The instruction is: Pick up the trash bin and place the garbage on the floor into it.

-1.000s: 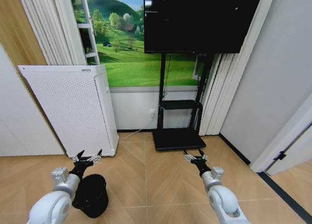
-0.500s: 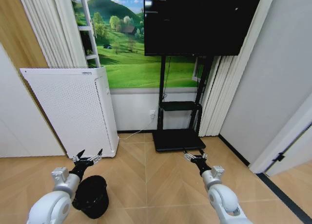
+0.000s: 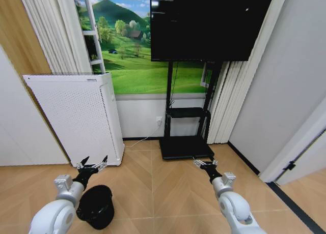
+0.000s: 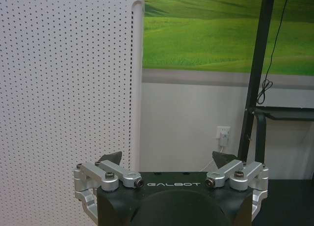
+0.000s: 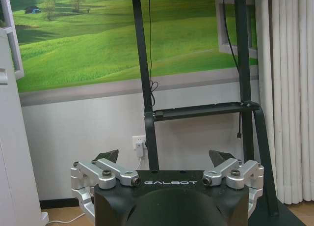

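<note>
Parquet floor [image 3: 168,193] lies open between trash bin [image 3: 97,207] and wall.

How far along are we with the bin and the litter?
Nothing looks done yet. The trash bin sits on the floor beside the left pincer, which is open and empty; the right pincer is open too. Bin pickup and litter collection remain.

A black TV [image 3: 206,23] stands on a dark stand [image 3: 186,127]; left of it, a meadow mural [image 3: 127,51] and a white perforated appliance [image 3: 76,117].
</note>
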